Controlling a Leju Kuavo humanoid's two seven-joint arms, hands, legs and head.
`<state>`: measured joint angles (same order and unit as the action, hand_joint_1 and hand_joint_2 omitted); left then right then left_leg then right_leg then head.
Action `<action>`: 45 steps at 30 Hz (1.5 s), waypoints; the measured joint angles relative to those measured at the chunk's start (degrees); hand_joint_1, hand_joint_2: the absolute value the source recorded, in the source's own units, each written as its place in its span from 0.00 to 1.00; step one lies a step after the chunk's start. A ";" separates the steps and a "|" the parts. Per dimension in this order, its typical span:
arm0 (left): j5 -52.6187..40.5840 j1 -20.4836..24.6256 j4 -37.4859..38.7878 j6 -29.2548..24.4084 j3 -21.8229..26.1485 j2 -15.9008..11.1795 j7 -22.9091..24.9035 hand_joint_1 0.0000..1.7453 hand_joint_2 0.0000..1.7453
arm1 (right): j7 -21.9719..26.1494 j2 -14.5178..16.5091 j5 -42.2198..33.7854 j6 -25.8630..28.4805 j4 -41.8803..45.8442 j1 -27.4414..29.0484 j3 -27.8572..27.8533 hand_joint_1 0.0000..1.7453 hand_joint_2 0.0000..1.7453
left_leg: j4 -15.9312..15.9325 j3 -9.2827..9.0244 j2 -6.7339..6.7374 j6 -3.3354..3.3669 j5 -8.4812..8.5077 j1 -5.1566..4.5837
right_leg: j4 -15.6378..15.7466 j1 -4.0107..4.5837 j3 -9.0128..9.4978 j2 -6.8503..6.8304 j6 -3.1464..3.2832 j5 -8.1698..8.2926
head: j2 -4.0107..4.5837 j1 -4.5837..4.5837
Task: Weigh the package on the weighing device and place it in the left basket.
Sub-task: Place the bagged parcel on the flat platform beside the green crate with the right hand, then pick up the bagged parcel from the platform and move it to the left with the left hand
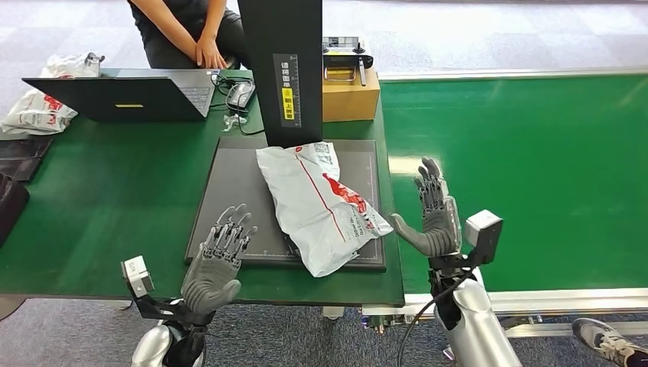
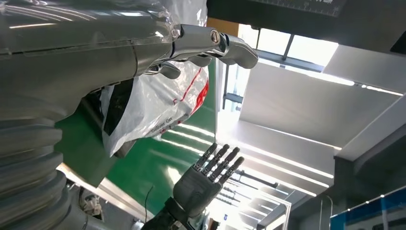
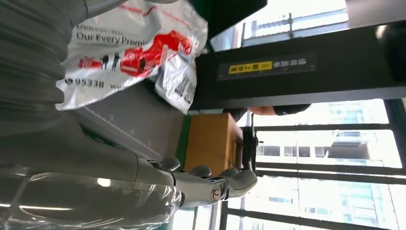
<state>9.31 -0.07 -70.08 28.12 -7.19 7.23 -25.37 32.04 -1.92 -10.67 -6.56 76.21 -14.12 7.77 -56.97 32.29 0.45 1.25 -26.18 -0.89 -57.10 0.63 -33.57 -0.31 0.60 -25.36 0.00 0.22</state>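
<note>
On the dark weighing platform, atop the green counter: white courier package, lying flat. Either side, left robot hand and right robot hand, both released, fingers spread.

Even, bright overhead light fills the head view, sharp throughout. A pale glare streak lies on the green conveyor belt just right of the dark grey flat weighing platform, which casts almost no shadow. In both wrist views the tall windows behind the platform's black upright column are blown out white, and the near silver arm covers blur with streaky highlights.
</note>
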 joint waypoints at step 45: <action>-22.35 30.30 25.36 -16.33 -9.14 3.10 0.73 0.00 1.00 | -9.26 5.08 14.85 -4.23 -3.15 15.43 0.69 0.00 1.00 | 0.01 -0.26 0.63 -0.11 0.00 0.02 | -0.01 0.06 0.03 0.62 0.25 0.21 | 0.00 -0.01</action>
<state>-13.05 30.23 -44.72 11.80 -16.33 10.33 -24.64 22.79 3.16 4.17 -10.79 73.06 1.31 8.46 -56.96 32.03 1.08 1.14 -26.17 -0.87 -57.11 0.69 -33.54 0.31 0.85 -25.15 0.00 0.21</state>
